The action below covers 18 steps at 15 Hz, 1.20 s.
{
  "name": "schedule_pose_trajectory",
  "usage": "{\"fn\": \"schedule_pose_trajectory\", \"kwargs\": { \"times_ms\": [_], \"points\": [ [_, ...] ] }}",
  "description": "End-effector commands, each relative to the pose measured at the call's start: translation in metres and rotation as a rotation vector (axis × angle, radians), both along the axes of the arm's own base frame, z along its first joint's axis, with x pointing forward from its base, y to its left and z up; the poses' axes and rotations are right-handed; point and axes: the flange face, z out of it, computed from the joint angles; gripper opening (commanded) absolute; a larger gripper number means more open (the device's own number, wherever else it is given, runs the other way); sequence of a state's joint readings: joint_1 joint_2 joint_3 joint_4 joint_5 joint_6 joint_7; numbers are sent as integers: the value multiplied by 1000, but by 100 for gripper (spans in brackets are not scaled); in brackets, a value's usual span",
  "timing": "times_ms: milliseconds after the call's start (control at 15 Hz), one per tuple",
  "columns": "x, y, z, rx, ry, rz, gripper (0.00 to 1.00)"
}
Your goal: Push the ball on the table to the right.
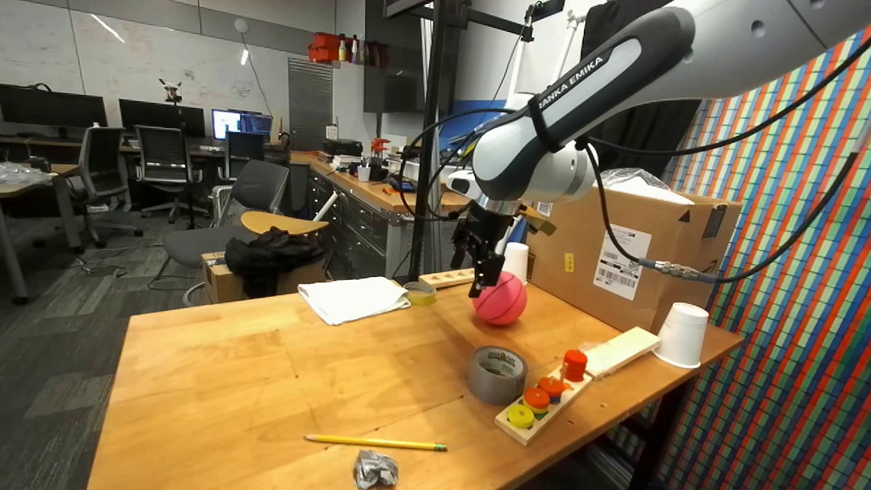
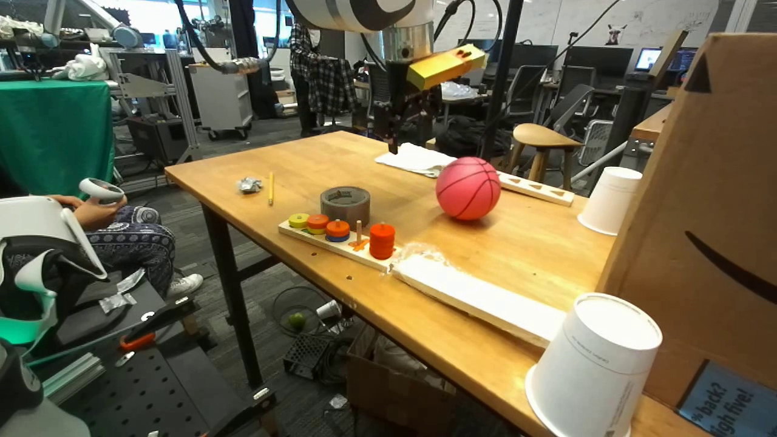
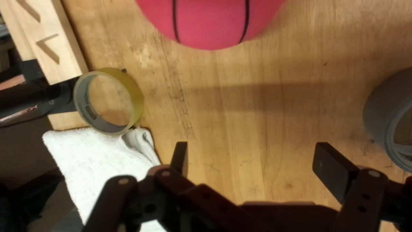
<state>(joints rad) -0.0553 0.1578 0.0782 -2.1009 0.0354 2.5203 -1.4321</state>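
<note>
On one table (image 1: 272,381) sit one ball (image 1: 503,304) and two cups (image 1: 682,335), one pincer (image 3: 253,160) spread above

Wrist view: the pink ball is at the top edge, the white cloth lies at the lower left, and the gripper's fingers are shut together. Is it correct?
Not quite: the gripper is open. The wrist view shows its fingers apart, with the table visible between them. The ball at the top edge and the cloth at the lower left are as you say.
</note>
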Motion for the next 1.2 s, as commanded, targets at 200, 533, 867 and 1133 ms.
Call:
{"fn": "schedule_pose_trajectory", "kwargs": {
  "times_ms": [200, 533, 867, 1133],
  "points": [
    [20, -20, -30, -76, 130, -19, 100],
    [25, -106, 27, -245, -62, -142, 100],
    [16, -138, 60, -334, -184, -266, 100],
    [11, -114, 67, -356, -206, -247, 100]
  ]
}}
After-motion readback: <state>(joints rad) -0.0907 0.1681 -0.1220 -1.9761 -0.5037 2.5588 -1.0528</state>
